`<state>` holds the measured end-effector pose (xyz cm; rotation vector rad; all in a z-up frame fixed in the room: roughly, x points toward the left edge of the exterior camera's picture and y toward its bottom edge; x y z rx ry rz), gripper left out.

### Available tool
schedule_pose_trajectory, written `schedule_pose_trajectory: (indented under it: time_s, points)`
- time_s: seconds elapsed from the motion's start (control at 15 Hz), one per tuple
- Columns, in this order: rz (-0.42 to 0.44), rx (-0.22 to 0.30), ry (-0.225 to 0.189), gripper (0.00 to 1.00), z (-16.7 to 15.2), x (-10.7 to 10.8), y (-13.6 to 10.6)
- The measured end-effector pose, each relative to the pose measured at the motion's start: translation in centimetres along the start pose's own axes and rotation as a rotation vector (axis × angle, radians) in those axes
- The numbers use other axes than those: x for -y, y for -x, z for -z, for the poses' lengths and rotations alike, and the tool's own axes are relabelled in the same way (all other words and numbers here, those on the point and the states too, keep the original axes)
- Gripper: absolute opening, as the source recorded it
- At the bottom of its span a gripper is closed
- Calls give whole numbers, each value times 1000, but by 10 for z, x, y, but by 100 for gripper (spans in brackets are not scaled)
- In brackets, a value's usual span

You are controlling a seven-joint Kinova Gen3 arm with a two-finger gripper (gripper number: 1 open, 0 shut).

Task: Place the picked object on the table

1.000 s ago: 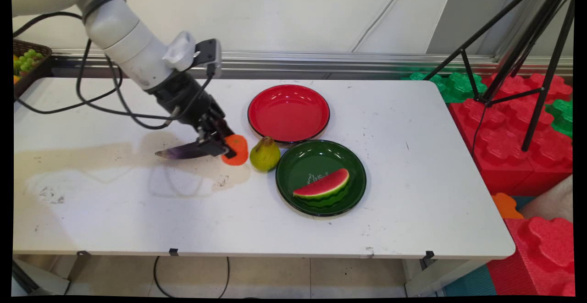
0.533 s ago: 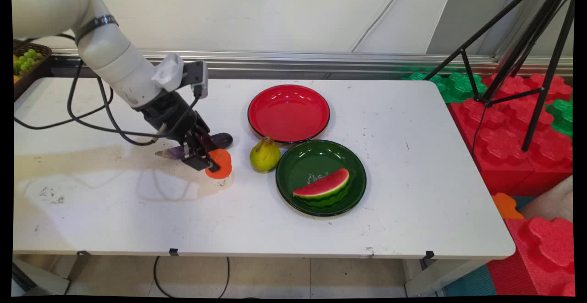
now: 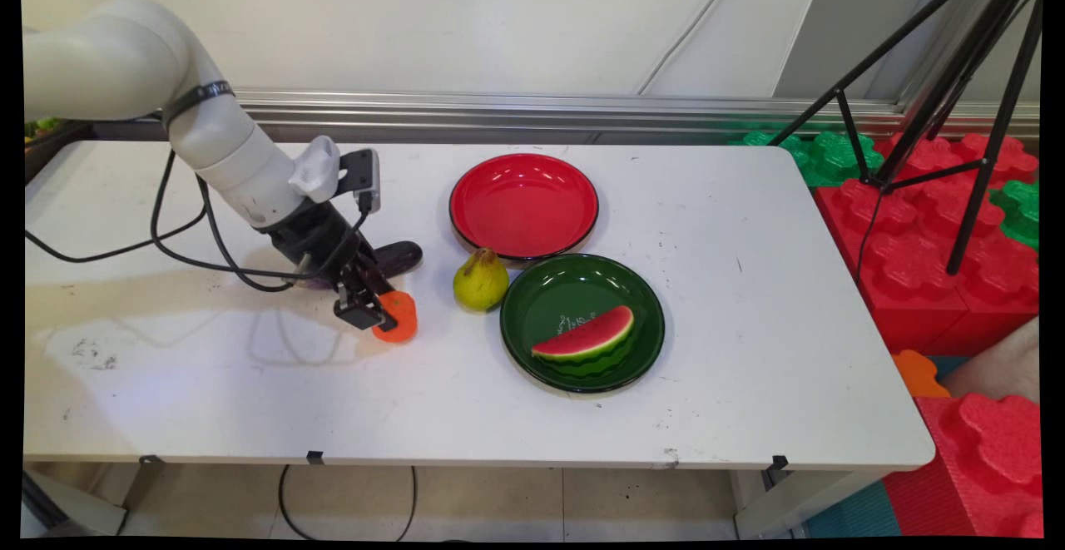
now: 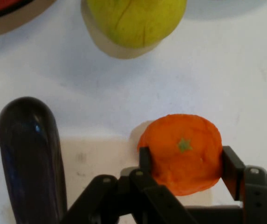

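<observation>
1. Landmark: the pear (image 3: 480, 280) (image 4: 135, 21). Your gripper (image 3: 372, 310) (image 4: 184, 161), closed on the orange fruit (image 3: 398, 317) (image 4: 183, 153), sits left of it; a bare strip of table (image 3: 250, 392) runs between them.
2. Eggplant (image 3: 391, 257) (image 4: 30, 158) lies left and behind the pear, close beside your gripper.
3. Green plate (image 3: 532, 363) is just right of the pear and red plate (image 3: 523, 205) just behind it.
4. In front of the pear, open tabletop.
</observation>
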<state>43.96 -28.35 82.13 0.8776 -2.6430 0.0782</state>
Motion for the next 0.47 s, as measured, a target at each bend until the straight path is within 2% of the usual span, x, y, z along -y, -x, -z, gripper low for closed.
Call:
schedule_pose_trajectory:
  time_s: [0.2, 0.27, 0.47]
  points:
    - [11, -5, -7, 0, -9, 5, 5]
    - [15, -9, -10, 100, -11, 6, 6]
    - [22, -23, -17, 100, -11, 9, 7]
